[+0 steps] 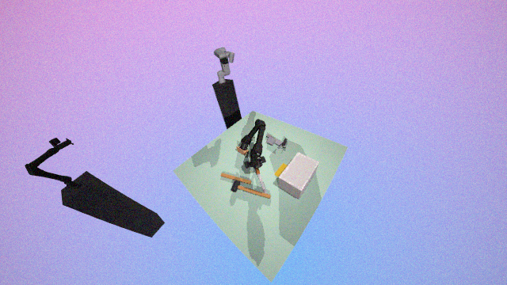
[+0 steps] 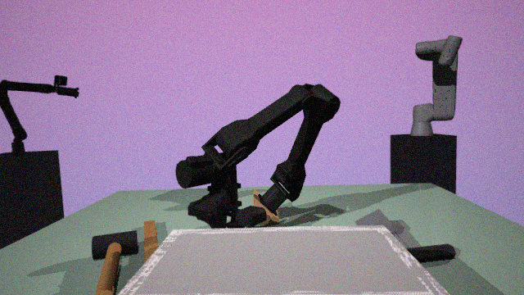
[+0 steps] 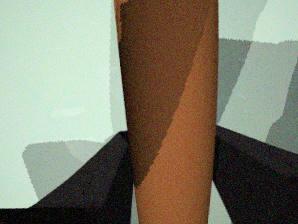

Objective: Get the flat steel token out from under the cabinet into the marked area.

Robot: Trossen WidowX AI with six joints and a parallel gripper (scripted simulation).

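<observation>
Left of centre on the green tabletop (image 1: 261, 233) (image 2: 483, 229), toward its left corner, lie a mallet (image 1: 253, 192) (image 2: 109, 266) and an orange bar (image 1: 235, 177) (image 2: 151, 238). Beside them, the gripper (image 1: 257, 168) (image 3: 165, 136) pinches an orange handle (image 1: 257, 172) (image 3: 175, 125) with a pale blade. Toward the right corner stands the cabinet (image 1: 299, 170) (image 2: 286, 262); the token is not visible. The tool seems ready; next, aim its blade under the cabinet. No writing is legible.
</observation>
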